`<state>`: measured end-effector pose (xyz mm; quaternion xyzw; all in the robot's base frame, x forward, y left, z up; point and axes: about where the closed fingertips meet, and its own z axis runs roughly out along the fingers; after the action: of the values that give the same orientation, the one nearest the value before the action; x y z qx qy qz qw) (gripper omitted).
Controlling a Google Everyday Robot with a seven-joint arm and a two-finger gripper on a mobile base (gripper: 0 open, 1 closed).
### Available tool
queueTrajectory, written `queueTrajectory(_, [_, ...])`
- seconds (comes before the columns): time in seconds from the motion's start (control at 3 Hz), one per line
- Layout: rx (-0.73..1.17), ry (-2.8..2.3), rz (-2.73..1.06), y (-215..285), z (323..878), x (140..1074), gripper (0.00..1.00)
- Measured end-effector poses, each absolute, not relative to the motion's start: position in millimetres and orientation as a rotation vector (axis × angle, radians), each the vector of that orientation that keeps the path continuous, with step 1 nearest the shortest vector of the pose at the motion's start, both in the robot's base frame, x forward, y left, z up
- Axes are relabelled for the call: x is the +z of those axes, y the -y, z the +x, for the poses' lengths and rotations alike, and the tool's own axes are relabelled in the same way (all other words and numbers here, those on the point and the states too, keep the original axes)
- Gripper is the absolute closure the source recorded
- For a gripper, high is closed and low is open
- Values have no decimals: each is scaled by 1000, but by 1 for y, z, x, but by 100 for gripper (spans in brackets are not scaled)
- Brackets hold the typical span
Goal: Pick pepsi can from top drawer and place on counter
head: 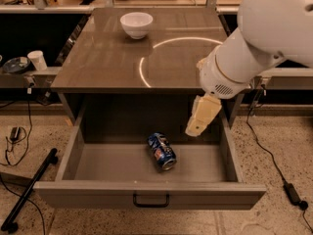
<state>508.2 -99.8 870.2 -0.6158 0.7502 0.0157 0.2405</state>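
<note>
The pepsi can is blue with silver ends and lies on its side on the floor of the open top drawer, near the middle. My gripper is cream-coloured and hangs from the white arm over the right part of the drawer. It points down and is above and to the right of the can, apart from it. The glossy grey-brown counter lies above the drawer.
A white bowl stands at the back of the counter. A pale ledge at the left holds a white cup and a dish. Cables and a black bar lie on the floor beside the drawer.
</note>
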Motion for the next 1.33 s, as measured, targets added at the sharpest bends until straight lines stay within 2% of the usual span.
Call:
queueTrajectory(0.33, [-148, -2095, -1563, 104, 516, 871, 0])
queueTrajectory(1.0, [-177, -2146, -1485, 111, 519, 871, 0])
queueTrajectory(1.33, [-114, -2104, -1406, 113, 519, 874, 0])
